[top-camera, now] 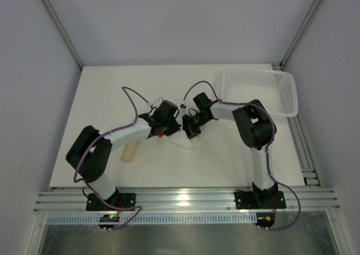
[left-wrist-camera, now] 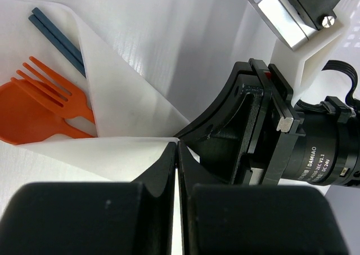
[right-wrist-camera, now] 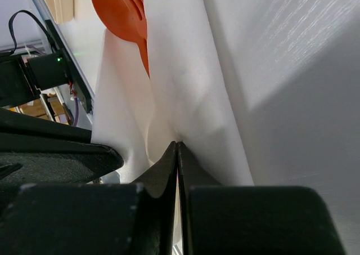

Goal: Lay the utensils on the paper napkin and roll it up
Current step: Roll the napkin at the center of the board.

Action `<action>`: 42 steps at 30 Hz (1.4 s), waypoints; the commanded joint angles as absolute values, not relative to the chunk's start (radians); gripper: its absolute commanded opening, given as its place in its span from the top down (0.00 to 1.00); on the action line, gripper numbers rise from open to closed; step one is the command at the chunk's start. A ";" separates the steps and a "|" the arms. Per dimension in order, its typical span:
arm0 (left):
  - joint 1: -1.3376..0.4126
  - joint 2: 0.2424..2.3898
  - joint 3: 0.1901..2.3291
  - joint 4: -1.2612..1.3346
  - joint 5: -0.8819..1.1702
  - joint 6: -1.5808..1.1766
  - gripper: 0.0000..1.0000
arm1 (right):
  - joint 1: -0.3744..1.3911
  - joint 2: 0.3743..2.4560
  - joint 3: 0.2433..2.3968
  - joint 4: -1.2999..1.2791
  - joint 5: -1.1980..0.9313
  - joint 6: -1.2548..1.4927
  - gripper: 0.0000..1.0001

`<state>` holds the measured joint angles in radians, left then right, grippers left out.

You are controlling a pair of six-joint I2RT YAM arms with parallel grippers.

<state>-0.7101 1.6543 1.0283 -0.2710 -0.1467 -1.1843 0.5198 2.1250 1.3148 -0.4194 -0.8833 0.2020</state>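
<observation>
Left wrist: left hand (left-wrist-camera: pixel 177 148) pinches smooth white napkin (left-wrist-camera: pixel 126 100) over orange fork (left-wrist-camera: pixel 52 87).

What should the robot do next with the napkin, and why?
Probably carry the pinched napkin edge further over the fork, spoon and dark sticks. The left gripper and right gripper are both shut on it, and its flap covers only part of them, so the roll looks unfinished.

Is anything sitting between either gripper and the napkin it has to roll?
Nothing visible does. The left gripper and right gripper are each closed on a fold of the napkin. The orange fork and dark sticks lie on it, away from the fingertips.
</observation>
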 commanded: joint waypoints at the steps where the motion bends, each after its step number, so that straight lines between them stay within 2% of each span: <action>1: -0.699 1.663 1.072 -0.233 -0.189 -1.163 1.00 | 0.522 2.121 1.302 -0.403 -0.715 0.183 0.96; 23: -0.695 1.713 1.066 -0.216 -0.170 -1.155 1.00 | 0.511 2.003 1.316 -0.465 -0.609 0.183 0.96; 42: -0.695 1.641 1.000 -0.210 -0.172 -1.166 1.00 | 0.499 1.908 1.315 -0.483 -0.595 0.199 0.96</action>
